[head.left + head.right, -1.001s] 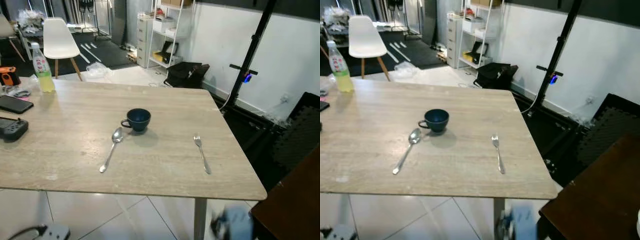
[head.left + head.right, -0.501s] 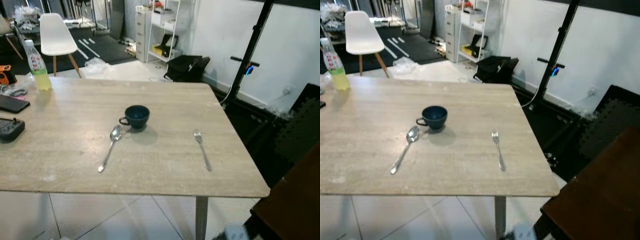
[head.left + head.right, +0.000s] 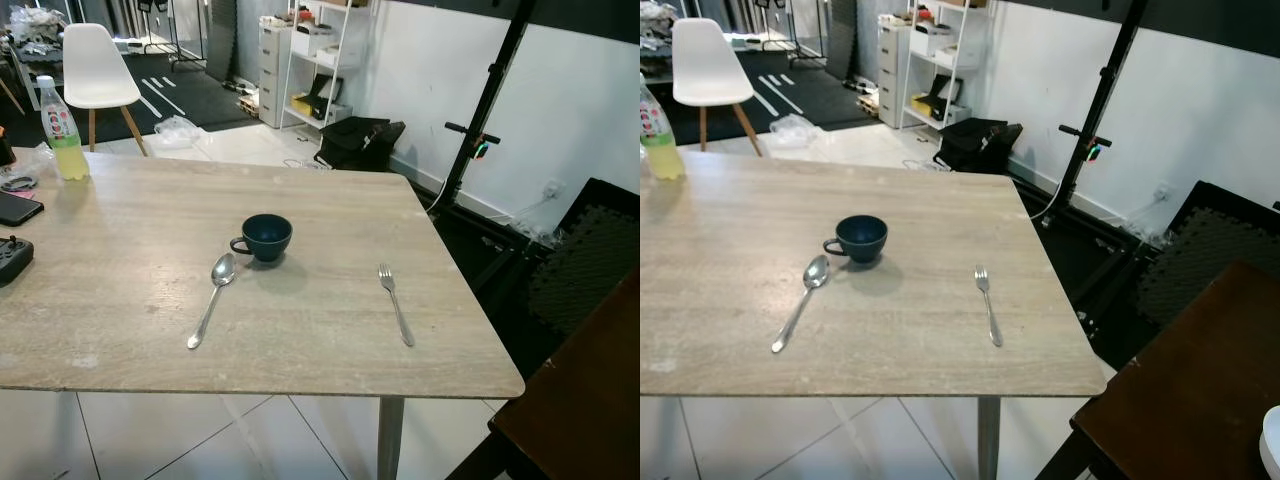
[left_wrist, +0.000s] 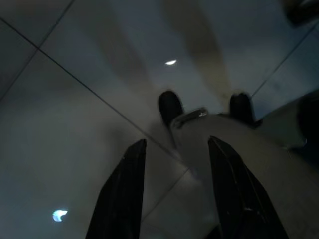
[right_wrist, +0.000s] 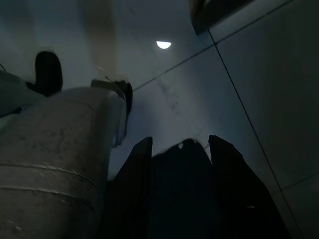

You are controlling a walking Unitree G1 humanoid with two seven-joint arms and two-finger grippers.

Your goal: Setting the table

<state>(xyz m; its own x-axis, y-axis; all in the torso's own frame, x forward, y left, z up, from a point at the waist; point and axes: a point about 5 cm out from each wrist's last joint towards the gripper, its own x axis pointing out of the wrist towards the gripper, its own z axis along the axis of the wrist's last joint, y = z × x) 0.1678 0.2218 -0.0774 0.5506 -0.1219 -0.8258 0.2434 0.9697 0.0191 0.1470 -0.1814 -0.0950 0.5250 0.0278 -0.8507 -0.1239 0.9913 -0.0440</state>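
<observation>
On the light wooden table [image 3: 120, 300] stands a dark blue cup [image 3: 266, 236] with its handle to the left. A spoon [image 3: 210, 298] lies just in front of it on the left, and a fork [image 3: 395, 304] lies further right, near the table's right edge. My left gripper [image 4: 178, 143] hangs over dim floor tiles, open with nothing between its fingers. My right gripper [image 5: 181, 141] also hangs low beside my grey leg, open, with a dark shape beyond its fingers.
A drink bottle [image 3: 63, 145], a phone [image 3: 15, 208] and a black controller [image 3: 10, 258] sit at the table's left end. A white chair [image 3: 95, 65] stands behind. A dark wooden surface [image 3: 580, 400] is close on the right, with a black stand [image 3: 480, 130] beyond.
The whole picture has shifted as the camera moved; cup, spoon and fork stay put. The blurred bluish shape at the bottom right edge has dropped out of the eye views.
</observation>
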